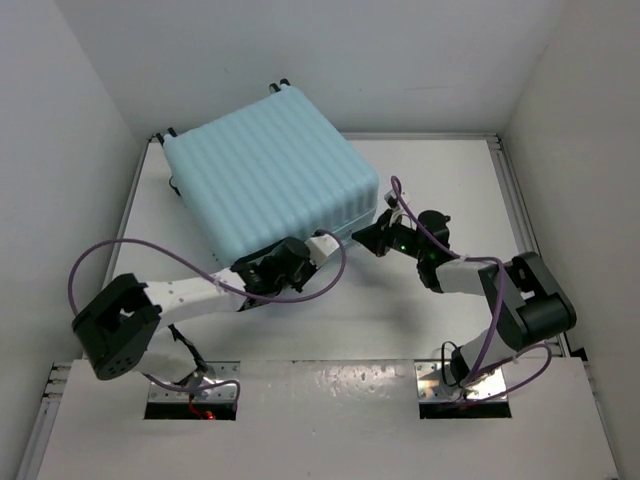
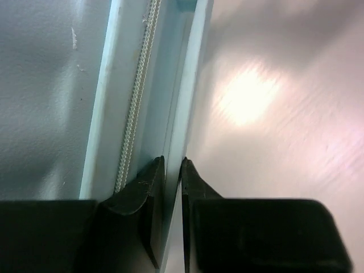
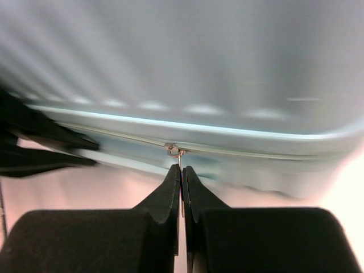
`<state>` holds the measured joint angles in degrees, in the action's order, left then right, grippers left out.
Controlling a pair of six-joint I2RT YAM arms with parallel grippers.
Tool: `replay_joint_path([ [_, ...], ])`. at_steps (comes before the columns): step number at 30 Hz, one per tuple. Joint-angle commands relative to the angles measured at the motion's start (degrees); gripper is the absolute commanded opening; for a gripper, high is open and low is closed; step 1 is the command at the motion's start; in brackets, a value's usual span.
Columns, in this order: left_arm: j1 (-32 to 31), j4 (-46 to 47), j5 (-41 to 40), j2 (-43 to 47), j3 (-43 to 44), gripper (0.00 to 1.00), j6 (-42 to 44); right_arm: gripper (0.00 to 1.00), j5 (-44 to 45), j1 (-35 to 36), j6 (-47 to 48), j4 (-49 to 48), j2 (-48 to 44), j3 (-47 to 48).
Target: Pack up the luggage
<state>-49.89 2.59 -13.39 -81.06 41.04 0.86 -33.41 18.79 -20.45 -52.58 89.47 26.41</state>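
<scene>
The luggage (image 1: 265,175) is a pale aqua ribbed hard-shell case that lies closed on the white table, small black wheels at its far edge. At its near corner, my left gripper (image 1: 325,243) is closed on the thin lower rim (image 2: 173,114) of the shell, just beside the white zipper teeth (image 2: 135,114). My right gripper (image 1: 373,238) is at the case's near right side. In the right wrist view it (image 3: 181,169) is shut on the small metal zipper pull (image 3: 177,154), which hangs from the zipper line along the luggage (image 3: 199,57).
White walls close in on the table (image 1: 400,310) at the left, back and right. Metal rails run along its side edges. Purple cables (image 1: 85,265) loop off both arms. The left arm's dark fingers (image 3: 34,142) show blurred at the left of the right wrist view.
</scene>
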Motion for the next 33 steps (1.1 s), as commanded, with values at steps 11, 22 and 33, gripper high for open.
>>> replay_joint_path([
  [11,14.8,-15.9,9.2,23.7,-12.6,0.00,30.7,0.00,3.0,-5.7,9.6,5.9,-6.2,-3.1],
  [22,26.9,-15.2,15.8,18.2,-12.7,0.00,42.6,0.00,8.4,-11.8,14.4,2.4,3.9,3.5],
  [33,28.0,-13.6,16.9,15.2,-13.3,0.00,46.2,0.00,19.7,-13.4,16.1,-3.0,16.9,17.6],
])
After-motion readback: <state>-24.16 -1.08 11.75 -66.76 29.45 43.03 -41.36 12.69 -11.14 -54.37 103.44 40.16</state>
